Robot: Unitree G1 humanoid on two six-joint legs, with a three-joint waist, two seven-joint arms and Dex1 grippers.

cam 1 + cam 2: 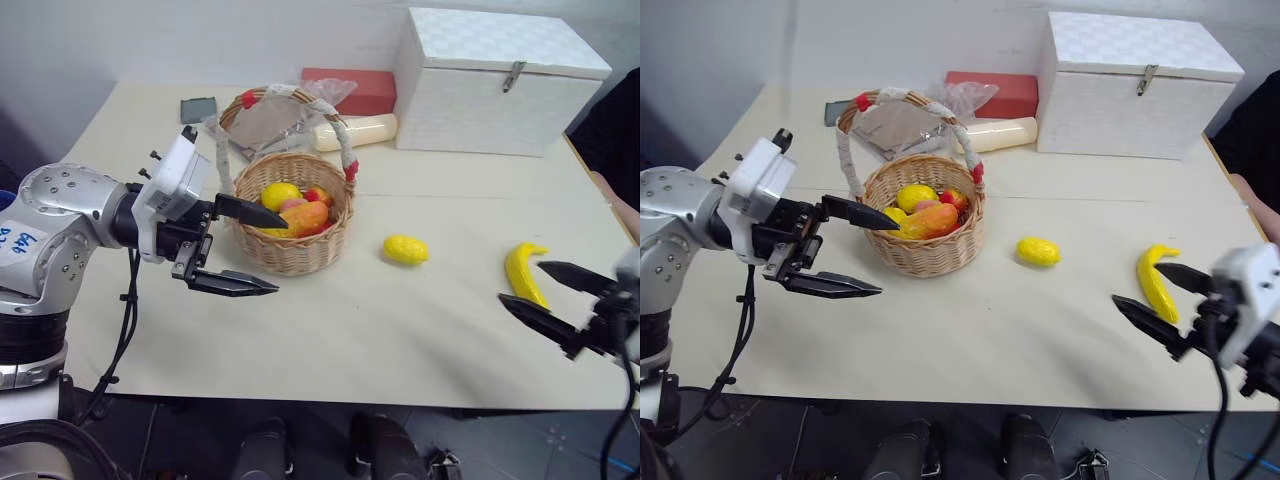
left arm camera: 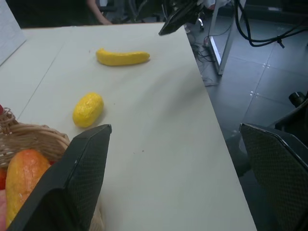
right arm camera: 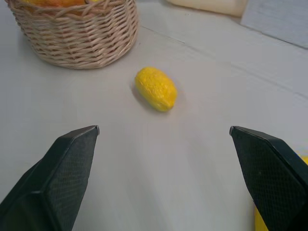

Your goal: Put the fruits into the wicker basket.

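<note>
The round wicker basket (image 1: 300, 255) stands left of the table's middle, its white-wrapped handle arching over it. Inside lie an orange-red mango (image 1: 305, 217), a yellow fruit (image 1: 280, 194) and a red one (image 1: 320, 195). A yellow lemon (image 1: 405, 249) lies on the table just right of the basket, and a curved banana (image 1: 524, 273) lies farther right. My left gripper (image 1: 282, 256) is open and empty at the basket's left front, one finger over the rim. My right gripper (image 1: 520, 282) is open and empty beside the banana, facing the lemon (image 3: 155, 88).
A large white box (image 1: 495, 80) stands at the back right, with a red box (image 1: 350, 90), a cream roll (image 1: 355, 130) and crumpled plastic behind the basket. A dark flat item (image 1: 198, 109) lies back left. A person (image 1: 615, 130) sits at the right edge.
</note>
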